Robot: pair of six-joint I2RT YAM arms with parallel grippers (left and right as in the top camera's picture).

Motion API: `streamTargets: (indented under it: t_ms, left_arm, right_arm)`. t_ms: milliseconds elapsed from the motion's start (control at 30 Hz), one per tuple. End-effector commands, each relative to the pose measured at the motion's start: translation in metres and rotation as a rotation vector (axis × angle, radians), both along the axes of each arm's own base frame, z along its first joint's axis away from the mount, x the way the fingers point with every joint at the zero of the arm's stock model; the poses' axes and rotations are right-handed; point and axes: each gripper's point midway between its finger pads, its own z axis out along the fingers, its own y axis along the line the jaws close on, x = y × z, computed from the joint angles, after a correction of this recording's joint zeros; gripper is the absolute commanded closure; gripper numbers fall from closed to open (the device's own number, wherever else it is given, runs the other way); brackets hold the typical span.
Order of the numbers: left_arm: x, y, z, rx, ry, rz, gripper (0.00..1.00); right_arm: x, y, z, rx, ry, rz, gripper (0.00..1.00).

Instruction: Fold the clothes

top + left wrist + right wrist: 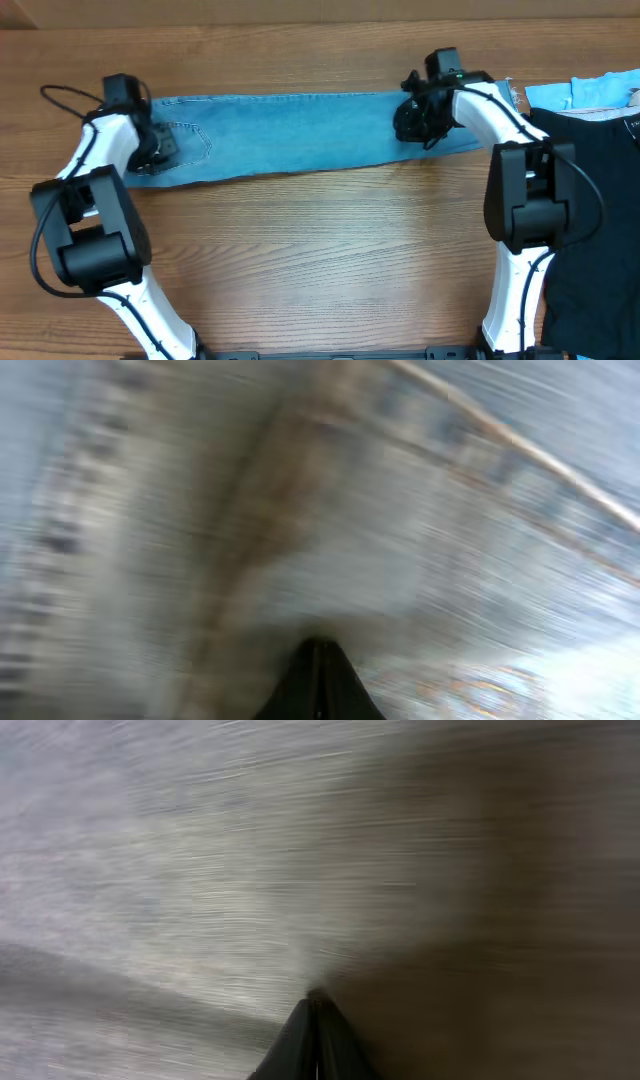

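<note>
a wooden table (pixel 320 260) is filling the overhead view, its brown grain running left to right. at the right edge a black cloth (pixel 608 290) is lying flat on it, reaching down to the bottom of the picture. just above it — at the top right corner — a light blue cloth (pixel 600 92) is sitting rumpled, touching the black one's upper edge. in the right wrist view the table is showing only as a brown blur.

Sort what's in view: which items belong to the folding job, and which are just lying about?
In the job:
- jeans, laid lengthwise along the far side of the table
- left gripper, fingers shut on the pocket end
- right gripper, fingers shut on the leg, well short of the other end

Lying about:
- black garment at the right edge
- light blue cloth beyond it, untouched
</note>
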Motion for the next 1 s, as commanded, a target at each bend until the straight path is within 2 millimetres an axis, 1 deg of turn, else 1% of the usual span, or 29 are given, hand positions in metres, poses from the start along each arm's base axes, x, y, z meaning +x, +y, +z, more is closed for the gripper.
streamTargets:
  t_ms: [0, 100, 133, 200, 233, 267, 300, 333, 367, 400, 433, 467, 500, 533, 600, 633, 667, 700, 733, 767, 800, 867, 900, 967]
  left_arm:
    - [-0.054, 0.079, -0.027, 0.138, 0.139, 0.165, 0.96]
    - [-0.053, 0.092, -0.025, 0.150, 0.115, 0.177, 0.96]
    - [-0.050, 0.093, -0.022, 0.153, 0.105, 0.177, 0.96]
    - [-0.030, 0.084, -0.003, 0.121, 0.049, 0.151, 0.96]
    - [-0.018, 0.077, 0.013, 0.111, 0.011, 0.130, 0.96]
    - [0.004, 0.064, 0.046, 0.103, -0.061, 0.098, 0.96]
    - [0.018, 0.050, 0.072, 0.088, -0.116, 0.066, 0.96]
    - [0.033, 0.022, 0.107, 0.049, -0.184, 0.002, 0.96]
    - [0.039, -0.006, 0.132, 0.002, -0.225, -0.056, 0.96]
    - [0.043, -0.033, 0.153, -0.033, -0.263, -0.114, 0.96]
    - [0.042, -0.062, 0.168, -0.056, -0.285, -0.166, 0.96]
    - [0.039, -0.089, 0.170, -0.081, -0.271, -0.196, 0.96]
    - [0.032, -0.123, 0.163, -0.140, -0.229, -0.261, 0.96]
    - [0.026, -0.152, 0.152, -0.180, -0.182, -0.320, 0.96]
    - [0.019, -0.193, 0.131, -0.194, -0.121, -0.403, 0.96]
    - [0.017, -0.218, 0.112, -0.207, -0.077, -0.452, 0.96]
    - [0.013, -0.233, 0.098, -0.216, -0.040, -0.483, 0.96]
    - [0.007, -0.246, 0.079, -0.219, 0.016, -0.515, 0.96]
    - [0.000, -0.256, 0.061, -0.225, 0.069, -0.532, 0.96]
    - [-0.008, -0.268, 0.038, -0.239, 0.131, -0.553, 0.96]
    - [-0.013, -0.274, 0.023, -0.239, 0.171, -0.564, 0.96]
    - [-0.026, -0.283, 0.003, -0.264, 0.242, -0.575, 0.96]
    - [-0.040, -0.286, -0.007, -0.289, 0.306, -0.573, 0.96]
    - [-0.051, -0.282, -0.022, -0.281, 0.376, -0.557, 0.96]
  right_arm:
    - [-0.014, -0.110, -0.038, -0.245, 0.088, -0.180, 0.96]
    - [-0.016, -0.132, -0.038, -0.243, 0.095, -0.229, 0.96]
    - [-0.016, -0.135, -0.038, -0.238, 0.096, -0.236, 0.96]
    - [-0.015, -0.131, -0.037, -0.213, 0.095, -0.234, 0.96]
    - [-0.015, -0.131, -0.037, -0.213, 0.092, -0.234, 0.96]
    - [-0.014, -0.128, -0.037, -0.196, 0.088, -0.231, 0.96]
    - [-0.013, -0.124, -0.036, -0.175, 0.088, -0.228, 0.96]
    - [-0.013, -0.121, -0.036, -0.152, 0.088, -0.225, 0.96]
    - [-0.013, -0.118, -0.035, -0.136, 0.088, -0.224, 0.96]
    - [-0.012, -0.116, -0.035, -0.125, 0.089, -0.226, 0.96]
    - [-0.012, -0.112, -0.034, -0.099, 0.089, -0.221, 0.96]
    - [-0.012, -0.109, -0.034, -0.084, 0.088, -0.219, 0.96]
    - [-0.012, -0.107, -0.033, -0.074, 0.088, -0.218, 0.96]
    - [-0.012, -0.107, -0.033, -0.070, 0.089, -0.217, 0.96]
    - [-0.012, -0.107, -0.033, -0.070, 0.091, -0.217, 0.96]
    - [-0.012, -0.106, -0.033, -0.066, 0.092, -0.216, 0.96]
    - [-0.012, -0.104, -0.032, -0.052, 0.092, -0.214, 0.96]
    - [-0.012, -0.101, -0.031, -0.035, 0.091, -0.212, 0.96]
    - [-0.012, -0.098, -0.031, -0.021, 0.093, -0.209, 0.96]
    - [-0.012, -0.098, -0.031, -0.018, 0.094, -0.209, 0.96]
    - [-0.012, -0.098, -0.031, -0.018, 0.095, -0.209, 0.96]
    - [-0.013, -0.098, -0.031, -0.018, 0.095, -0.209, 0.96]
    - [-0.013, -0.098, -0.031, -0.018, 0.095, -0.209, 0.96]
    - [-0.012, -0.098, -0.031, -0.018, 0.091, -0.209, 0.96]
